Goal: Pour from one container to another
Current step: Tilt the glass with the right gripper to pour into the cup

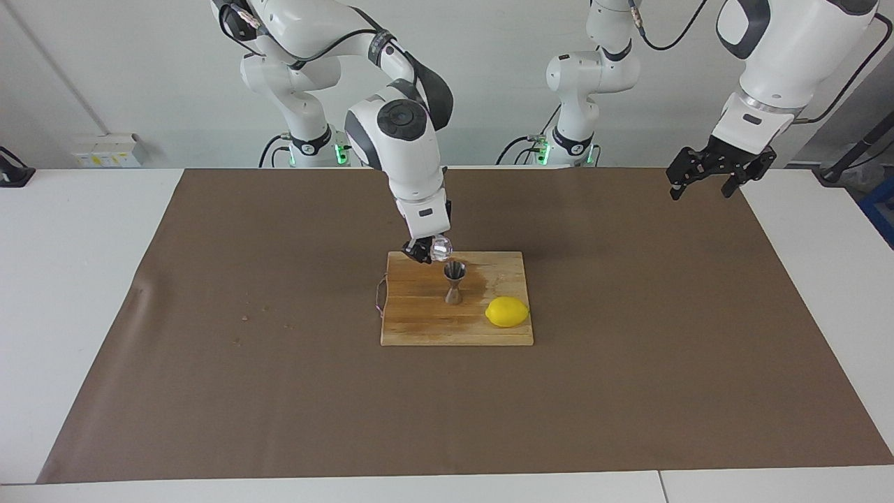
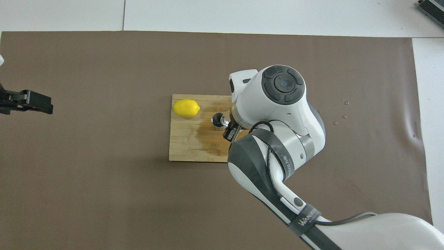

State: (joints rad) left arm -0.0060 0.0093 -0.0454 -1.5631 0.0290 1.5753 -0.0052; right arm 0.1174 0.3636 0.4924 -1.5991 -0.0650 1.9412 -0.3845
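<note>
Two arms are in view, one working and one waiting. My right gripper hangs over the cutting board, near the board's middle. Its fingers are clamped on the small clear glass cup, which is tipped on its side with the mouth turned toward the steel jigger. In the facing view the cup sits just above and beside the jigger's upper rim; whether glass touches steel I cannot tell. In the overhead view my right wrist covers most of the cup, and only a sliver of glass shows next to the jigger's open top.

Jigger: upright on the board, near the board's middle, hourglass shape, narrow waist visible. A darker wet-looking patch marks the wood beside it, toward the left arm's end of the table.

Lemon: lying on the board, farther from the robots than the jigger, at the corner toward the left arm's end. Apart from the jigger, not touching it.

Board rests on the brown mat that covers most of the table, roughly at the mat's centre.

My left gripper waits in the air over the mat's edge at the left arm's end, well apart from the board. Its fingers stand apart and carry nothing.
</note>
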